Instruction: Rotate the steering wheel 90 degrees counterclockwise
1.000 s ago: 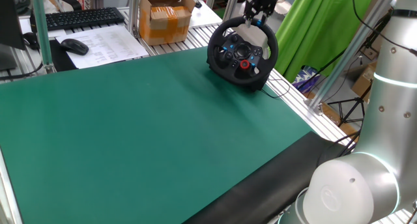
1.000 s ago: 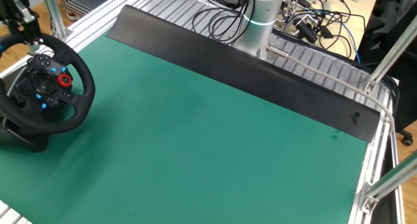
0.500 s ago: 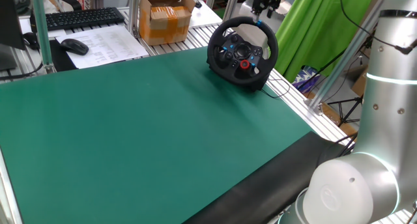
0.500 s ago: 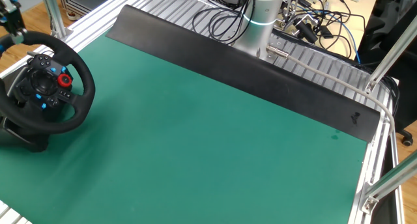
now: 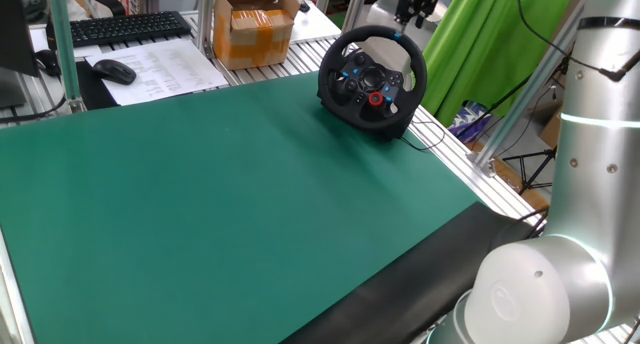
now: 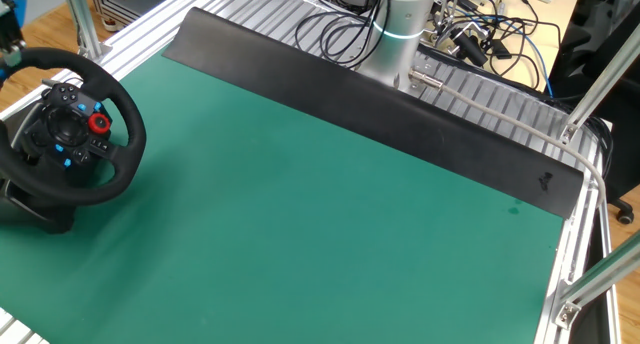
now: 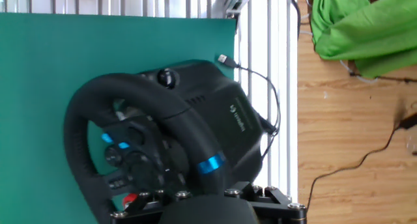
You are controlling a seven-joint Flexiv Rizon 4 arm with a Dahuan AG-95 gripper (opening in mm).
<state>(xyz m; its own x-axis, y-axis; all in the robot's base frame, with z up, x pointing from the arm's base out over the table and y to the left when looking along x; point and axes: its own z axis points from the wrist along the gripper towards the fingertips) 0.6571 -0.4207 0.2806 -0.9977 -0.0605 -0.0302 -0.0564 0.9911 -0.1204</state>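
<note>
Hovering above the wheel, the gripper has its fingertips right at the top of the rim with no clear gap between them; the wheel lies straight below and slightly to the near side of the hand. In one fixed view the wheel stands at the far right of the green mat, face tilted toward the near left, red dial at the lower right of the hub. In the other fixed view it sits at the far left edge of the mat, and only a sliver of the gripper shows at the frame's corner. The hand view looks down along the fingers onto the rim's top, where a blue stripe marks the rim; the base and its cable lie beyond. The fingers themselves are not visible there, and the fixed views show the hand too small, but it is partly open.

A second ago the gripper was down at the top of the rim, apparently on it; half a second ago it had shifted sideways, and now it is at about the same height and a little farther right. The wheel's hub and dial look unchanged across these frames. Any fresh grip, I judge, would mean closing at the rim's top.
</note>
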